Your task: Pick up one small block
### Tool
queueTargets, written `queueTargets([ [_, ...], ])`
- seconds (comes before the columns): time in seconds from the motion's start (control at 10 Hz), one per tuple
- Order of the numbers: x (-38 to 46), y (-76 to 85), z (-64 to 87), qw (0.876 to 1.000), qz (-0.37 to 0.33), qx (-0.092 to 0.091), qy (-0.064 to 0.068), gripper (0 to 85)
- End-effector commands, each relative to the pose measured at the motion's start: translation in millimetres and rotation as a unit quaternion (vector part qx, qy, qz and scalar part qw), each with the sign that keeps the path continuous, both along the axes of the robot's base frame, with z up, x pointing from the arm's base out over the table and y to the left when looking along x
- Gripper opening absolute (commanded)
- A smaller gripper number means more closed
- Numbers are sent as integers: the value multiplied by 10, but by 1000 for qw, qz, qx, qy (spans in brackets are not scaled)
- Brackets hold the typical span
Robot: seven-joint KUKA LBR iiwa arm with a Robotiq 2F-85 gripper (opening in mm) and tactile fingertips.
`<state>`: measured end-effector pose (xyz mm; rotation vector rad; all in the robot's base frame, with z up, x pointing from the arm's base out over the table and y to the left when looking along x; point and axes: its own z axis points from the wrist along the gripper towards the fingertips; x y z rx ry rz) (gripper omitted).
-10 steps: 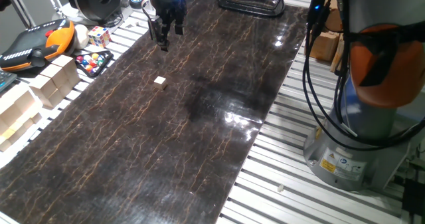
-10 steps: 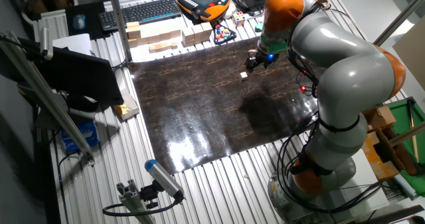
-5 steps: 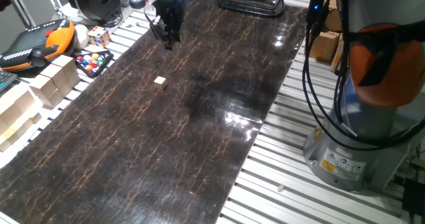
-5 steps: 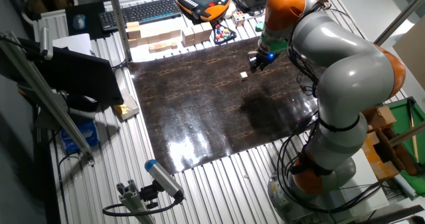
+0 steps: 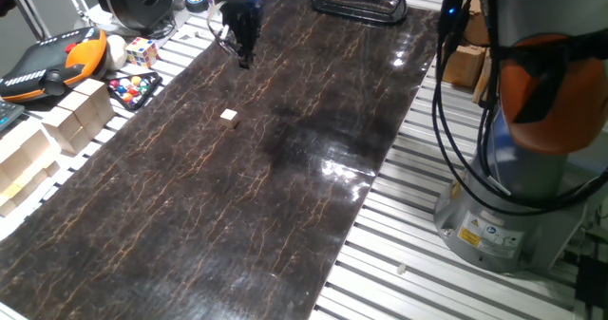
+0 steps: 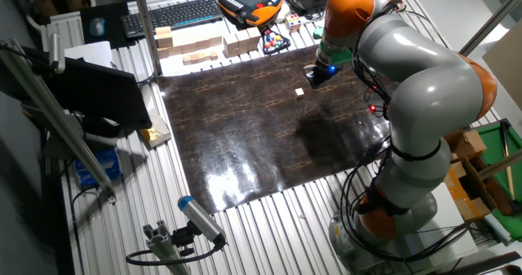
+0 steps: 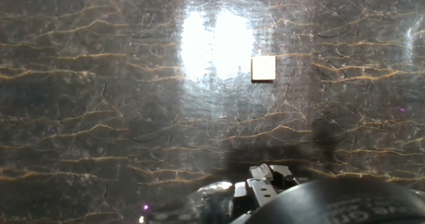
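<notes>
The small block (image 5: 229, 117) is a tiny pale cube lying alone on the dark marbled tabletop (image 5: 285, 187). It also shows in the other fixed view (image 6: 300, 92) and in the hand view (image 7: 263, 68), above centre and right of a bright glare. My gripper (image 5: 244, 62) hangs above the table's far left part, beyond the block and apart from it. It also shows in the other fixed view (image 6: 312, 81). In the hand view its fingertips (image 7: 263, 177) sit close together at the bottom edge, with nothing between them.
Large pale wooden blocks (image 5: 76, 116) line the left side, with a multicoloured puzzle cube (image 5: 142, 50), a tray of coloured balls (image 5: 133, 88) and an orange teach pendant (image 5: 57, 59). A black clamp (image 5: 359, 2) lies at the far edge. The robot base (image 5: 513, 197) stands at the right.
The gripper has turned about its own axis, so it looks narrower, and has shifted slightly away from the block. The block has not moved.
</notes>
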<state>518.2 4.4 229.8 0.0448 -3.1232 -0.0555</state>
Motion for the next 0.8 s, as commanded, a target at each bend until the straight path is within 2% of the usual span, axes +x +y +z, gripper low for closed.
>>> queueTargets([
  [0.0, 18, 0, -33, 1000, 0, 0, -2, 7],
  [0.2, 78, -13, -141, 1000, 1, 1, -6, 7],
  [0.5, 141, 15, -259, 1000, 0, -8, -13, 7],
  [0.7, 143, 58, -287, 999, 2, -33, -18, 7],
])
